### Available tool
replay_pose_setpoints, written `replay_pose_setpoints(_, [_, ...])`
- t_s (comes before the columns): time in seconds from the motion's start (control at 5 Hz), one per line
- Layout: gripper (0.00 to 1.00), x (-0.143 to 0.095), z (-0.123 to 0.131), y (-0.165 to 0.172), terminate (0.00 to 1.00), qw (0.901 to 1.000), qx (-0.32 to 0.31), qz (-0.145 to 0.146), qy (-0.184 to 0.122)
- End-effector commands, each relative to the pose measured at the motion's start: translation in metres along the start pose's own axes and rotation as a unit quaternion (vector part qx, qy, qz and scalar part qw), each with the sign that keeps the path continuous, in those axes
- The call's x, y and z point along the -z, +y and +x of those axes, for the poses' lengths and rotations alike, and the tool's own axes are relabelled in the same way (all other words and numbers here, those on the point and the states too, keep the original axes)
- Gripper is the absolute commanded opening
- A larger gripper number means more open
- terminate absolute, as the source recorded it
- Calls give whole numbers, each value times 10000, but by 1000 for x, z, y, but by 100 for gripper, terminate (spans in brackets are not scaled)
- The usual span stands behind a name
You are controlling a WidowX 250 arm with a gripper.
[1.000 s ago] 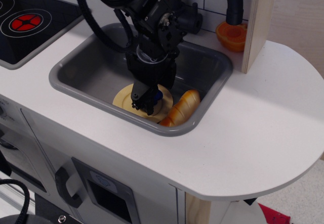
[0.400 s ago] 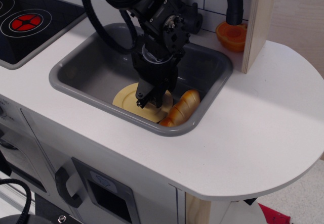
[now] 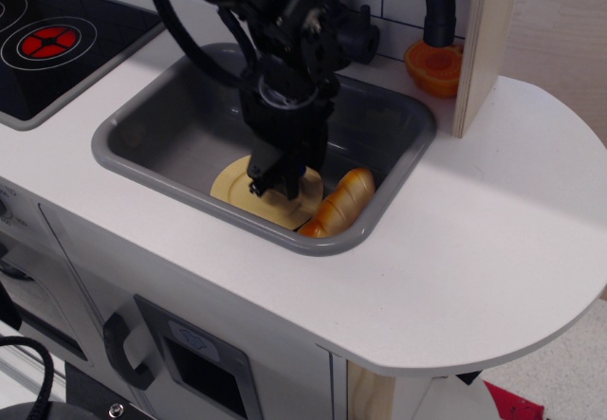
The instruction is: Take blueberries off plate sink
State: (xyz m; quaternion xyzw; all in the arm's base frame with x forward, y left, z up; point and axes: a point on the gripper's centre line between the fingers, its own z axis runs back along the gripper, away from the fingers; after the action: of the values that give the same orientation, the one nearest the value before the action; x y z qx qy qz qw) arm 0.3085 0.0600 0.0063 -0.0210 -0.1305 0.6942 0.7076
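Observation:
The grey sink (image 3: 142, 140) holds the pale-yellow plate (image 3: 230, 181) near its front wall. My black gripper (image 3: 268, 188) points down over the middle of the plate, just above it, with its fingers partly open. The blueberries are mostly hidden behind the fingers. No blue shows on the bare parts of the plate around the gripper, so the cluster appears to sit between the fingers.
An orange-yellow bread loaf (image 3: 341, 202) lies in the sink's front right corner, touching the plate's right edge. An orange half-fruit (image 3: 432, 67) sits behind the sink by a wooden post (image 3: 484, 41). A black stovetop with a red burner (image 3: 47, 41) is at the left.
The gripper has risen slightly and shifted a little left over the plate. The bit of blue seen beside its fingers a second ago still shows.

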Motion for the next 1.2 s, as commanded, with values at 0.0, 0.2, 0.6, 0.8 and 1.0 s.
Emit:
replay_pose_setpoints(0.0, [0,-34,43,-24,0,9990,-133,-417,61])
replay_pose_setpoints(0.2, [0,-32,65,-23,0,9989,-68,-458,38])
replay_pose_setpoints(0.6, [0,-17,96,-34,0,9984,20,-560,-73])
replay_pose_setpoints(0.8, [0,-9,102,-40,0,9975,47,-681,-196])
replay_pose_setpoints(1.0, [0,1,106,-41,0,9965,116,-763,-334])
